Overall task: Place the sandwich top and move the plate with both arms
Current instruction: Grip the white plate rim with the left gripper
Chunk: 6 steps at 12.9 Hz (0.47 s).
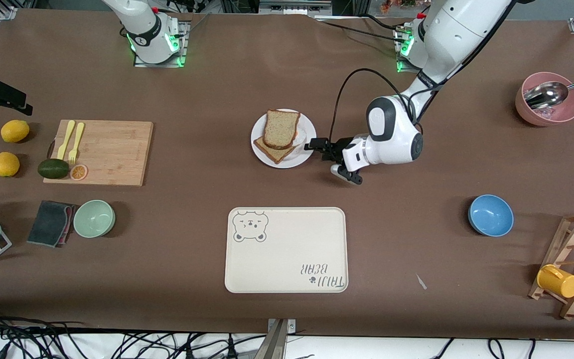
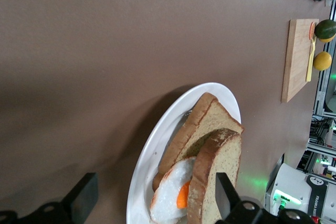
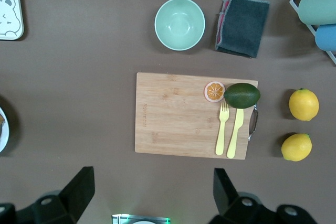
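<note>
The white plate point(image 1: 306, 152) sits mid-table. On it the pale speckled sandwich top point(image 1: 281, 127) leans over a fried egg point(image 2: 176, 195) and a darker bottom slice point(image 1: 272, 150). In the left wrist view the plate point(image 2: 152, 148) and the sandwich top point(image 2: 220, 174) fill the lower middle. My left gripper point(image 1: 316, 147) is open and low at the plate's edge toward the left arm's end of the table, its jaws point(image 2: 155, 198) still above the rim and holding nothing. My right gripper point(image 3: 152, 195) is open and empty, high over the table by its base, at the left edge of the front view.
A cream bear tray point(image 1: 287, 254) lies nearer the front camera than the plate. A cutting board point(image 1: 107, 149) with a fork, a knife, an avocado and an orange slice, two lemons, a green bowl point(image 1: 93, 218) and a cloth lie toward the right arm's end. A blue bowl point(image 1: 490, 215), a pink bowl and a mug rack lie toward the left arm's end.
</note>
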Each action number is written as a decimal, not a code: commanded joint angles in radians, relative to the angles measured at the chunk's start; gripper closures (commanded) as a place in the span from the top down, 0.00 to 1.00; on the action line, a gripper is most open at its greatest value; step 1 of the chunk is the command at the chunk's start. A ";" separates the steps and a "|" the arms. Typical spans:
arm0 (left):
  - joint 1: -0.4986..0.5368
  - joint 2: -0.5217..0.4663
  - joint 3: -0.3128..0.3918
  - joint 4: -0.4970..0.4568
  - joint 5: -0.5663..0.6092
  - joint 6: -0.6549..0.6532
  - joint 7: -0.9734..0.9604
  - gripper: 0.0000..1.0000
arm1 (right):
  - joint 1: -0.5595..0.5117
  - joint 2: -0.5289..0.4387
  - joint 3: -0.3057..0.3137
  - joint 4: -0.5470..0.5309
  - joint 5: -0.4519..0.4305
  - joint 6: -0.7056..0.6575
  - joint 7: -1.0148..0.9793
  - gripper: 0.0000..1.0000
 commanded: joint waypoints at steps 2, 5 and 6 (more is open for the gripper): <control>-0.016 0.018 0.003 -0.015 -0.037 0.040 0.070 0.91 | -0.007 -0.018 0.000 -0.004 -0.006 -0.024 -0.010 1.00; -0.002 0.024 0.001 -0.034 -0.038 0.040 0.128 0.91 | -0.007 -0.017 -0.013 0.013 -0.009 -0.050 -0.007 1.00; 0.002 0.026 0.001 -0.037 -0.040 0.038 0.144 0.91 | -0.007 -0.017 -0.012 0.022 -0.014 -0.052 -0.009 1.00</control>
